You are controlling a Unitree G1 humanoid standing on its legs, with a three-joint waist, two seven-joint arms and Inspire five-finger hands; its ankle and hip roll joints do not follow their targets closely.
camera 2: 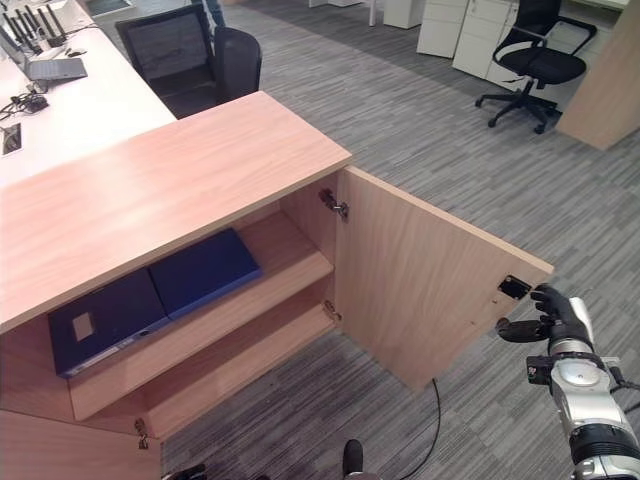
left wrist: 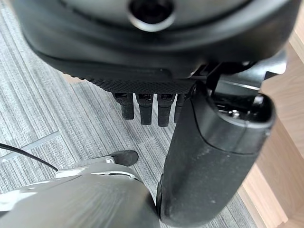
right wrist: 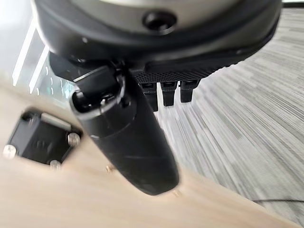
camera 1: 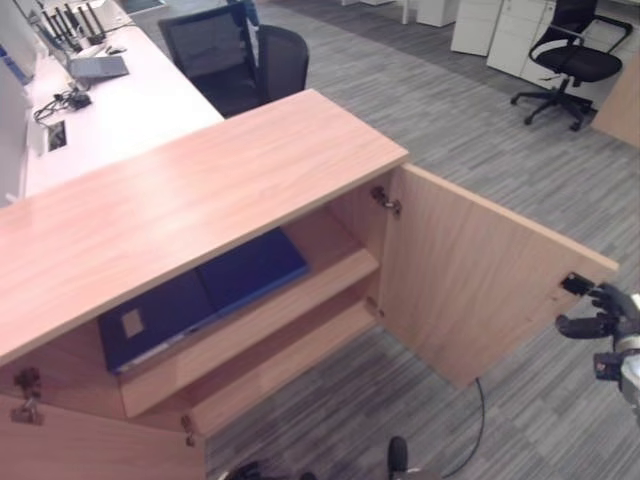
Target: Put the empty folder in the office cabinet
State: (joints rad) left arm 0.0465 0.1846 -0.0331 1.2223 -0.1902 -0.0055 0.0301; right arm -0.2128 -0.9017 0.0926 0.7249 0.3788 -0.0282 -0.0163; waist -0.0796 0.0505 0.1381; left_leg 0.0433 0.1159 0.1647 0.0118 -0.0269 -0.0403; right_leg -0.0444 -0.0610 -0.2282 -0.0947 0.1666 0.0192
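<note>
- Lying flat on the upper shelf [camera 1: 330, 275] of the open office cabinet [camera 1: 200, 190], the blue folder [camera 1: 200, 295] sat well inside, its long side towards the opening.
- At the outer edge of the cabinet's right door [camera 2: 430, 290], the right hand [camera 2: 552, 318] was moving beside a small black latch plate [camera 2: 514, 287], its thumb against the panel; its fingers [right wrist: 168, 92] hung relaxed and released, grasping nothing.
- Down by the carpeted floor [left wrist: 57, 118], the left hand [left wrist: 209, 156] hung with fingers straight and empty.
- Closing the door looked like the step in hand; a steady, flat push near the free edge would swing it cleanly.
</note>
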